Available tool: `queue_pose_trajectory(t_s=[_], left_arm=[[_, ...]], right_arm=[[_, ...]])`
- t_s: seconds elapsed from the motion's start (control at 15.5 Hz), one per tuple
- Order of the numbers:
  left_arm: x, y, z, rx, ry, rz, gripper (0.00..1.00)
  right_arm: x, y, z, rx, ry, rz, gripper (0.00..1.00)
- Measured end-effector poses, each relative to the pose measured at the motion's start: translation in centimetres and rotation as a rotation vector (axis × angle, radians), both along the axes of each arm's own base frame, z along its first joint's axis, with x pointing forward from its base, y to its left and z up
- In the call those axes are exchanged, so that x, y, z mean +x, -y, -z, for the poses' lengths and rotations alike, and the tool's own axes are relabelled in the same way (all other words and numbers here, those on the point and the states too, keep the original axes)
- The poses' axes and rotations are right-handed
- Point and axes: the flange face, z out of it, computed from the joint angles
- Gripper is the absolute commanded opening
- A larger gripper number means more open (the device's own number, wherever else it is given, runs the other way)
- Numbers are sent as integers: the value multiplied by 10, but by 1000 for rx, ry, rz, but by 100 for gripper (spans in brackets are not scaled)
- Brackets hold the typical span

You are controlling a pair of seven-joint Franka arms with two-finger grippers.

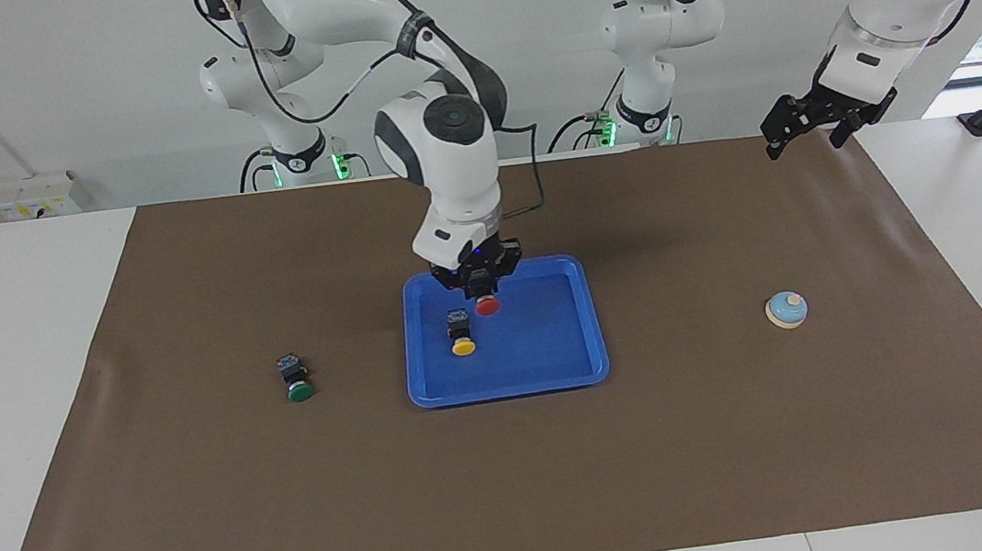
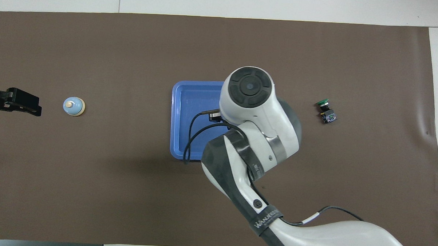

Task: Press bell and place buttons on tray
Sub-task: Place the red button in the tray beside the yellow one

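Note:
My right gripper (image 1: 481, 290) is shut on the red button (image 1: 486, 306) and holds it low over the blue tray (image 1: 513, 391), beside the yellow button (image 1: 462, 345) that lies in the tray. The green button (image 1: 299, 390) lies on the mat toward the right arm's end and also shows in the overhead view (image 2: 323, 103). The bell (image 1: 787, 309) stands on the mat toward the left arm's end. My left gripper (image 1: 793, 125) waits raised at that end. In the overhead view my right arm covers much of the tray (image 2: 175, 118), the yellow button and the red button.
A brown mat (image 1: 516, 494) covers the table, with white table margins around it. The bell also shows in the overhead view (image 2: 74, 106), close to my left gripper (image 2: 23, 105).

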Motion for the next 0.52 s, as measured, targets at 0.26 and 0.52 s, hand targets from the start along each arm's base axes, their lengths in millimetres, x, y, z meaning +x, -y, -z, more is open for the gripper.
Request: queue_pose_trajectory(t_s=[0.26,0.52], left_arm=[[0,0,0,0,0,0,100],[0,0,0,0,0,0,100]], right_arm=[[19,-20,41,35,45,63,0],[16,-26,73,43,50,105,0]])
